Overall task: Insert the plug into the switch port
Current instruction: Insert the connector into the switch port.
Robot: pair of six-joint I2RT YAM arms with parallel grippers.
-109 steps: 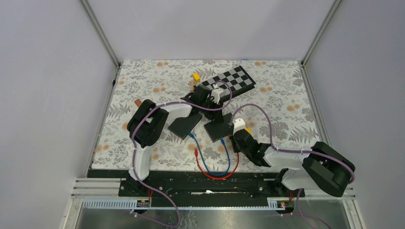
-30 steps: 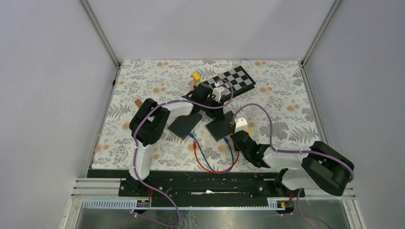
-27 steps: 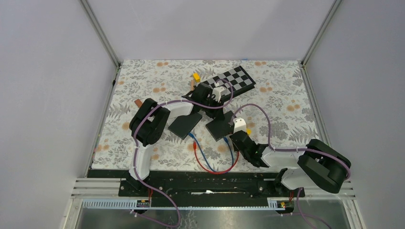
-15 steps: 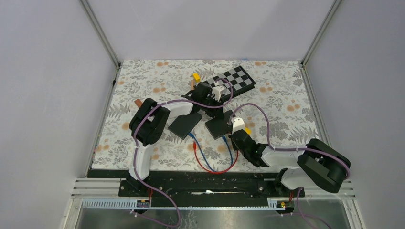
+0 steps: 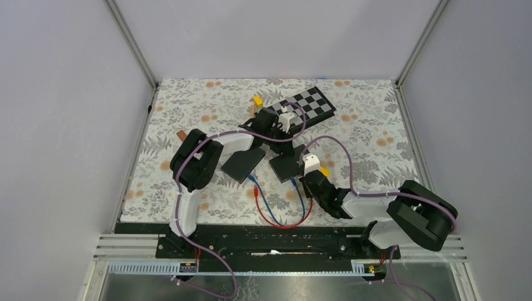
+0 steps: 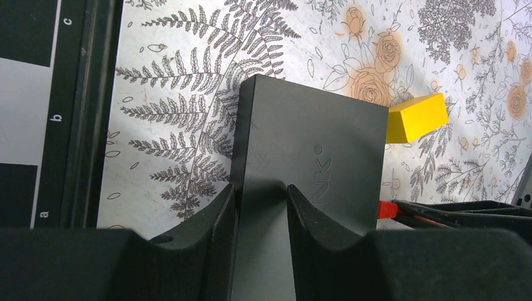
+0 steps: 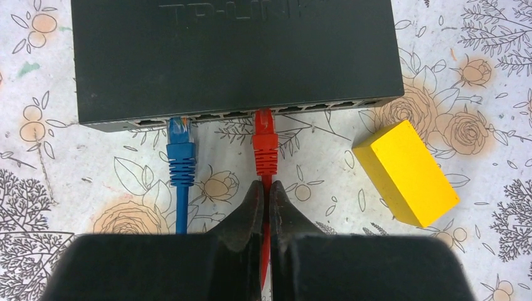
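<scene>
Red plastic with a ribbed boot, the plug [image 7: 265, 141] now sits with its nose inside a port near the middle of the switch [image 7: 232, 56], at 12 o'clock in the right wrist view. Over the last few seconds the right arm has crept toward 11 o'clock in the overhead view, carrying the plug up to the port row, and the switch has shifted slightly. This suggests the insertion is made or nearly so, though whether the latch has clicked cannot be told. The right jaws are closed on the thin red cable [image 7: 266, 178] just behind the boot. At 9 o'clock of the plug, a blue plug [image 7: 180, 147] with the same ribbed boot occupies another port. The switch is a flat, matte black box with crisp edges and faint lettering. The left jaws rest part open on its far edge, steadying it. A smooth yellow block [image 7: 404, 172] lies at 4 o'clock of the plug, apart from it. Underneath, the surface [image 7: 63, 188] is pale, printed with grey ferns and orange roses.
</scene>
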